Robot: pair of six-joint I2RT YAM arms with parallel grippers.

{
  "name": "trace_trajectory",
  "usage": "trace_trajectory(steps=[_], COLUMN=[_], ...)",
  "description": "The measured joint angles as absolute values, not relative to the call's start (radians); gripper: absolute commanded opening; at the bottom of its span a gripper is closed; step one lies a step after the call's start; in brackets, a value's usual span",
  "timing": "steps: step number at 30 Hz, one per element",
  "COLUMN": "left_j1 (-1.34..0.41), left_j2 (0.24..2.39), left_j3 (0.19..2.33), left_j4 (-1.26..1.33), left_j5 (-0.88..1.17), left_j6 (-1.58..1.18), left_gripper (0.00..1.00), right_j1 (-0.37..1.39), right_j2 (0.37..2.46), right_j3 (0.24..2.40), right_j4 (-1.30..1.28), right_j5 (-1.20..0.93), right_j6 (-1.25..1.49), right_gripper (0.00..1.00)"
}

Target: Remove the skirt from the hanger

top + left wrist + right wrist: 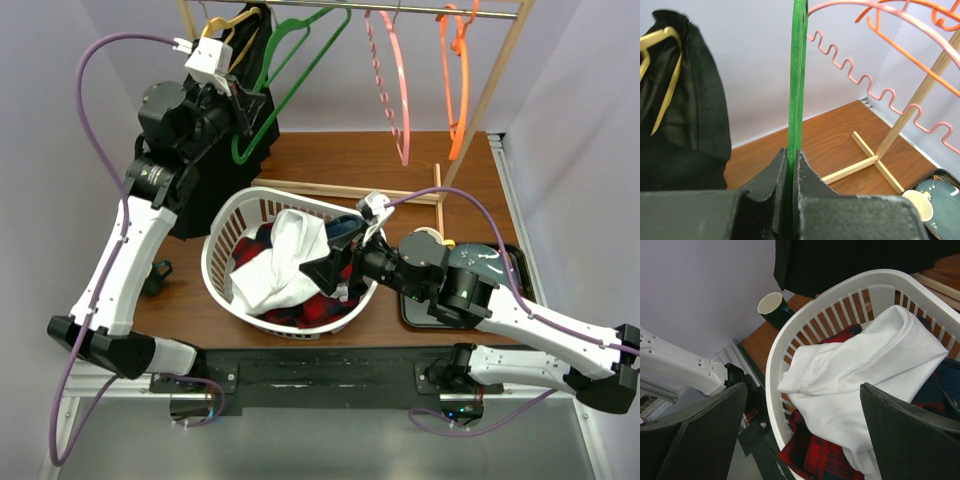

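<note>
An empty green hanger (290, 80) hangs from the rail, and my left gripper (250, 110) is shut on its sloping shoulder arm. The left wrist view shows the green hanger (799, 75) pinched tight in the left gripper (792, 152). The white skirt (285, 255) lies crumpled in the white laundry basket (215, 250) on top of red plaid and dark blue clothes. My right gripper (330, 268) hovers open just over it, touching nothing. In the right wrist view the right gripper (802, 386) spans wide over the skirt (860, 355) and the basket rim (775, 350).
A black garment (205, 200) hangs on a gold hanger (232, 40) at the left of the wooden rack (350, 190). A pink hanger (390, 90) and an orange hanger (458, 70) hang further right. A green mug (155, 275) stands left of the basket; a dark tray (500, 265) lies right.
</note>
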State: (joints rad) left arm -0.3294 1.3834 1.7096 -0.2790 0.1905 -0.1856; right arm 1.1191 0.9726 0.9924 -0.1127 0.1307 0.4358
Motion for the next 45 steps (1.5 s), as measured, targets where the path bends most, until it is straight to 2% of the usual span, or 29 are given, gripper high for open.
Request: trace_trajectory(steps=[14, 16, 17, 19, 20, 23, 24, 28, 33, 38, 45], left_j1=[-0.329, -0.329, -0.329, -0.329, -0.329, -0.329, -0.329, -0.329, -0.329, -0.329, -0.329], left_j2=[1.626, 1.642, 1.644, 1.641, 1.637, 1.601, 1.578, 1.501, 1.430, 1.357, 1.269], left_j3=[1.815, 1.819, 1.821, 1.821, 1.818, 1.765, 1.731, 1.643, 1.637, 1.680, 1.754], left_j4=[-0.187, -0.175, -0.173, -0.173, -0.173, -0.165, -0.160, -0.160, -0.218, -0.336, -0.388], left_j5=[0.280, 0.286, 0.290, 0.295, 0.296, 0.299, 0.302, 0.299, 0.248, 0.195, -0.016], left_j6=[-0.190, -0.190, -0.189, -0.184, -0.183, -0.168, -0.163, -0.136, -0.098, -0.052, 0.001], left_gripper=[0.00, 0.11, 0.29, 0.44, 0.58, 0.78, 0.81, 0.86, 0.88, 0.86, 0.85], right_j1=[1.119, 1.119, 1.119, 1.119, 1.119, 1.119, 1.119, 1.119, 1.119, 1.119, 1.119], right_j2=[0.974, 0.974, 0.974, 0.974, 0.974, 0.974, 0.974, 0.974, 0.974, 0.974, 0.975], right_j3=[0.992, 0.992, 0.992, 0.992, 0.992, 0.992, 0.992, 0.992, 0.987, 0.981, 0.980], right_j4=[-0.117, -0.117, -0.117, -0.117, -0.117, -0.117, -0.117, -0.117, -0.119, -0.120, -0.120], right_j5=[0.078, 0.078, 0.078, 0.077, 0.077, 0.075, 0.073, 0.060, 0.059, 0.059, 0.051], right_j6=[0.437, 0.437, 0.437, 0.437, 0.437, 0.437, 0.437, 0.437, 0.436, 0.436, 0.437], right_gripper=[0.98, 0.98, 0.98, 0.99, 0.99, 0.98, 0.98, 0.98, 0.98, 0.98, 0.98])
